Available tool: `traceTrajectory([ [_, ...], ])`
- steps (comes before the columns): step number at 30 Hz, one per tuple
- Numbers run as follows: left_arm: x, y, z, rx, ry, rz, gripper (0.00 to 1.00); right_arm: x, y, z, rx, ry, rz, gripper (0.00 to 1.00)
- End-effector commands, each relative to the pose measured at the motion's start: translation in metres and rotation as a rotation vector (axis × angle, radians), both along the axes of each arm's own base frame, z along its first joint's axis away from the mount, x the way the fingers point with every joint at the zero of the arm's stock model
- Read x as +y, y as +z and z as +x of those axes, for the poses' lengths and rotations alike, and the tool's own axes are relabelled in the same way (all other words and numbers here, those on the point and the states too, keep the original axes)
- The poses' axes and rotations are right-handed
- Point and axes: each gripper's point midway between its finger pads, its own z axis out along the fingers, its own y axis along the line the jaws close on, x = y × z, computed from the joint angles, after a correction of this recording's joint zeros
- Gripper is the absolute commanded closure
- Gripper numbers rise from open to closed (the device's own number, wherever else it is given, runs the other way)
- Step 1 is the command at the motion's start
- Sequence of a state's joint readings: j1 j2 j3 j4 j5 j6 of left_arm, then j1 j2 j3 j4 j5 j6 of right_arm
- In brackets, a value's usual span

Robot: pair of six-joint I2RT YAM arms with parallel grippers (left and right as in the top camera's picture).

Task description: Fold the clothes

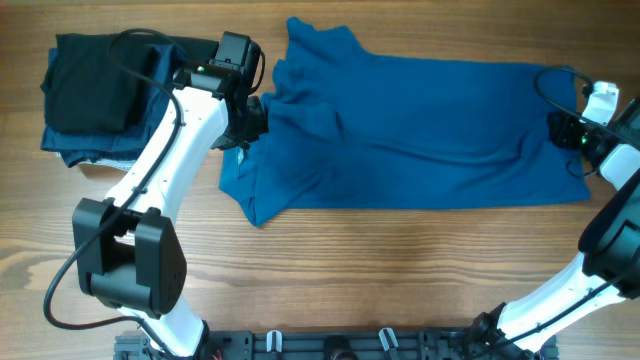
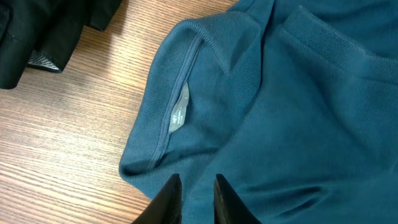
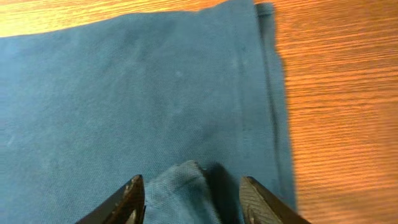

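Observation:
The clothes (image 1: 420, 130), a bright blue polo shirt, lie spread lengthwise across the table, collar end to the left and hem to the right. My left gripper (image 1: 248, 128) is at the collar end. In the left wrist view its fingers (image 2: 197, 177) stand close together, empty above the blue fabric (image 2: 298, 112) just below the collar and its grey label (image 2: 179, 115). My right gripper (image 1: 562, 130) is over the hem end. Its jaws (image 3: 191, 178) stand apart around a small loose peak of cloth (image 3: 124, 93), near the hem edge (image 3: 267, 74).
A stack of black and dark navy folded garments (image 1: 95, 95) sits at the table's far left, close to my left arm, and shows as dark cloth (image 2: 37, 31) in the left wrist view. Bare wood (image 1: 400, 260) lies in front of the shirt. The arm bases (image 1: 330, 345) stand at the front edge.

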State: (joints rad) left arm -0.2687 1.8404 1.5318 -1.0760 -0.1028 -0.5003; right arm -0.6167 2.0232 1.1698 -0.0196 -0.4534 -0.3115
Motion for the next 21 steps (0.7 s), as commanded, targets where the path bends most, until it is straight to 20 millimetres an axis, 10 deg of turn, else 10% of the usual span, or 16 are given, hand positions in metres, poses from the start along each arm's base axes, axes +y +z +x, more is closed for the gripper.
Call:
traceTrajectory([
  [1,0.000,-0.006,-0.002,0.018,0.013,-0.007,0.82,0.008,0.000,0.007,-0.030,0.046,0.037,0.48],
  [10,0.000,-0.006,-0.003,0.018,0.013,-0.007,0.82,0.010,-0.020,0.005,-0.001,0.043,0.060,0.50],
  [15,0.000,-0.006,-0.003,0.018,0.013,-0.007,0.82,0.008,-0.017,0.007,-0.008,0.021,0.077,0.95],
  [21,0.000,-0.006,-0.004,0.021,0.026,-0.008,0.83,0.005,-0.001,0.011,-0.031,0.000,0.078,0.96],
])
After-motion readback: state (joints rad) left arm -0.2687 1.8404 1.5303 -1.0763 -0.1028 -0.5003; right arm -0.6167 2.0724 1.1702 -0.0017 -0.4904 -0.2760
